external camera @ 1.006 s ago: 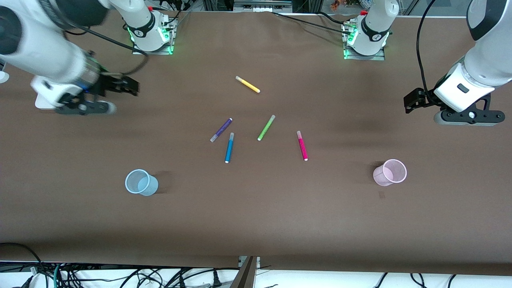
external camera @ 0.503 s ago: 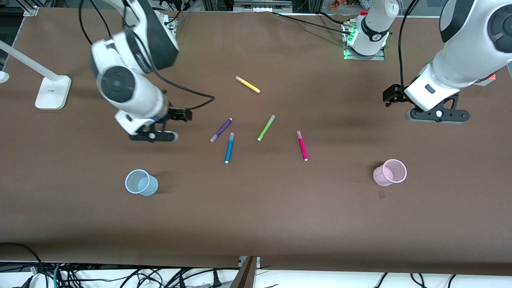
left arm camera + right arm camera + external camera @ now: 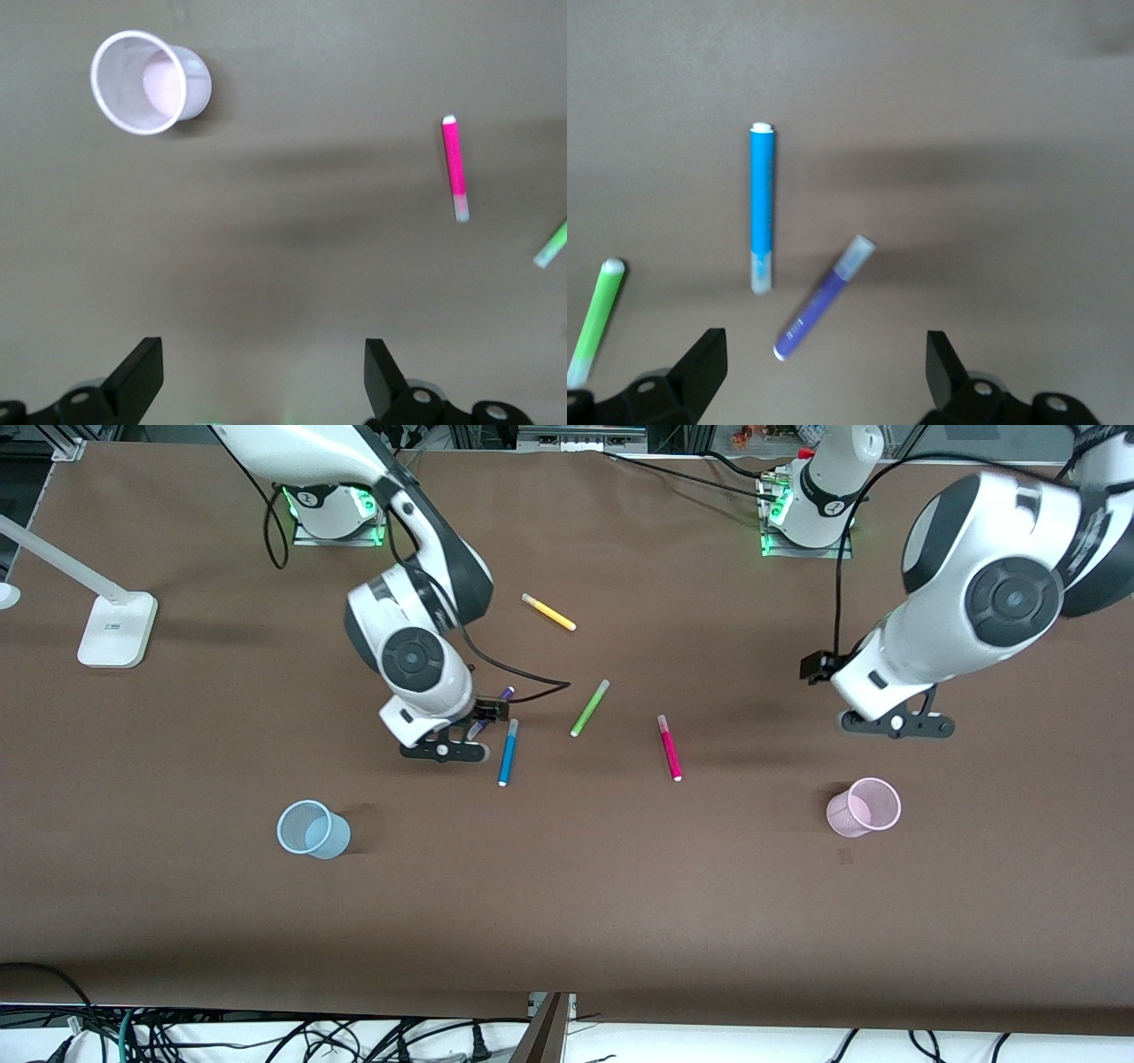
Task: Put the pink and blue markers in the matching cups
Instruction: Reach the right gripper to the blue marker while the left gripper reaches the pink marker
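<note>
Count: two cups, five pens, one lamp base.

Nearest the front camera, lower left of the frame: blue cup [image 3: 313, 829], upright. Lower right: pink cup [image 3: 864, 807], upright.

Mid-frame, flat on the table [image 3: 567, 903]: blue marker [image 3: 508, 751], pink marker [image 3: 670, 747], green pen [image 3: 590, 708]. Purple pen [image 3: 490, 710] lies beside the blue marker, partly hidden by the right arm. Yellow pen [image 3: 548, 612] sits upper centre. White lamp base [image 3: 116, 631] at upper left.

Right gripper [image 3: 819, 376] hangs over the purple pen, fingers spread wide, holding nothing. Left gripper [image 3: 264, 376] hangs over bare table between the pink cup and pink marker, fingers wide apart, holding nothing.
</note>
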`<state>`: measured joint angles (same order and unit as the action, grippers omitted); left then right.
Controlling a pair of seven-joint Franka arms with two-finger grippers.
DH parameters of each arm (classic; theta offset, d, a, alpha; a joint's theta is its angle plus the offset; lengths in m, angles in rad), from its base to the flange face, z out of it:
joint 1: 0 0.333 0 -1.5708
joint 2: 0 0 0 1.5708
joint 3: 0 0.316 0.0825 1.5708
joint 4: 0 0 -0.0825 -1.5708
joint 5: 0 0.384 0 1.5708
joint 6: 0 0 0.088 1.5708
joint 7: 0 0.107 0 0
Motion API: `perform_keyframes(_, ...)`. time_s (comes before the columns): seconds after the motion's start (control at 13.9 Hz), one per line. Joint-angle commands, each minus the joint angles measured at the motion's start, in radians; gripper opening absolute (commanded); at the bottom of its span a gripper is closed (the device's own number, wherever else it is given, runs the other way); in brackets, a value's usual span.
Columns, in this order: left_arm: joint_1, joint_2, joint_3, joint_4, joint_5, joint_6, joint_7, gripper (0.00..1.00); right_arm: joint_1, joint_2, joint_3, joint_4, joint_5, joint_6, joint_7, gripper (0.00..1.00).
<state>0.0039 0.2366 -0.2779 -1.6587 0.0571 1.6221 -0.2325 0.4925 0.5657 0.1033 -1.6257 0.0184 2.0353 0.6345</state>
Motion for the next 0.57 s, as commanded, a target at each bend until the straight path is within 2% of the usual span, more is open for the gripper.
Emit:
perform_keyframes(0.0,-0.041,0.094,0.003,0.01,-0.016,0.099,-0.088,1.0,0.008,0.052,-0.008,0.024,0.006,0.046,0.017,0.99)
perform_keyframes(0.5,-0.171,0.288,0.005,-0.01,-0.01,0.33,-0.341,1.0,0.037,0.163,-0.008,0.026,0.005,0.249,0.059,0.99)
